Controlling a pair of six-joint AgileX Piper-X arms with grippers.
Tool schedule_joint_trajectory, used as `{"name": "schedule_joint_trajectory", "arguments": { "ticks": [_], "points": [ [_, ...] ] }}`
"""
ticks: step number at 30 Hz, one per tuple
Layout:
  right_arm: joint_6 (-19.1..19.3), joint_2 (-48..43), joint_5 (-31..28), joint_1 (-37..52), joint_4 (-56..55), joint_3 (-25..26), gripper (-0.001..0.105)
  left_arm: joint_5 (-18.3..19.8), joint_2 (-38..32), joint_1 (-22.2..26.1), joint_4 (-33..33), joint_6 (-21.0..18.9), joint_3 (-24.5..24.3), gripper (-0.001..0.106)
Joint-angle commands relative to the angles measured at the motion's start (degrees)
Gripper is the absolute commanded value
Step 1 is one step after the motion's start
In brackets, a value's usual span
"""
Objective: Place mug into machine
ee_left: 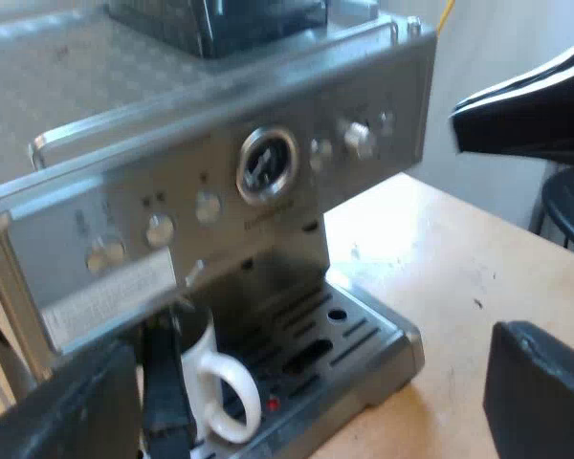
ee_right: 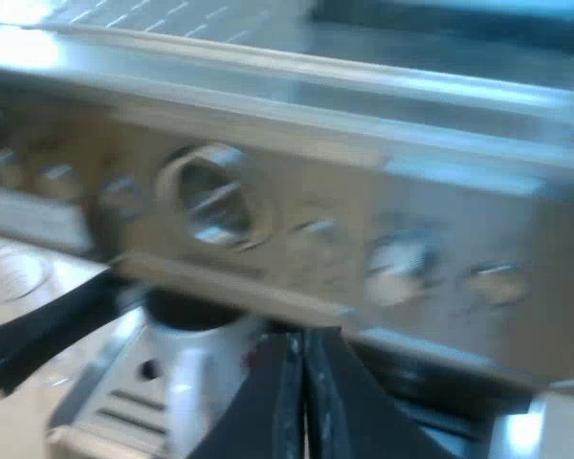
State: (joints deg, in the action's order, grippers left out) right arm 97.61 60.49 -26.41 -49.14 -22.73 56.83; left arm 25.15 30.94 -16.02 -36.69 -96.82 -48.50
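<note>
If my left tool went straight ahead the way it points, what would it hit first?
Your left tool would probably meet the coffee machine's drip tray first, beside the white mug; depth is unclear.

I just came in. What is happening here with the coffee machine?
A white mug appears to stand on the drip tray of the espresso machine, under its front panel. The right gripper is shut and empty, away from the mug, so it has probably already released it. The left gripper hangs open in front of the machine and holds nothing.
</note>
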Motion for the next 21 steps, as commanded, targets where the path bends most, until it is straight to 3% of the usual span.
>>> {"name": "schedule_joint_trajectory", "arguments": {
  "ticks": [1,5,13,21],
  "points": [
    [1.5,-2.3,-0.4,3.0,-3.6,3.2,0.000,-0.8,2.5,0.0,1.0,-0.1,-3.0,0.074],
    [1.5,-3.7,-0.3,7.8,-7.5,6.2,0.000,-2.3,5.1,1.0,1.0,-0.1,-5.7,0.074],
    [1.6,-7.3,5.4,22.5,-14.1,7.5,0.000,-2.2,7.6,11.3,1.0,-0.1,-9.8,0.074],
    [2.0,-8.7,12.4,36.4,-15.9,7.5,0.000,-2.1,7.1,13.3,-1.8,-0.1,-9.8,0.074]
  ]
}}
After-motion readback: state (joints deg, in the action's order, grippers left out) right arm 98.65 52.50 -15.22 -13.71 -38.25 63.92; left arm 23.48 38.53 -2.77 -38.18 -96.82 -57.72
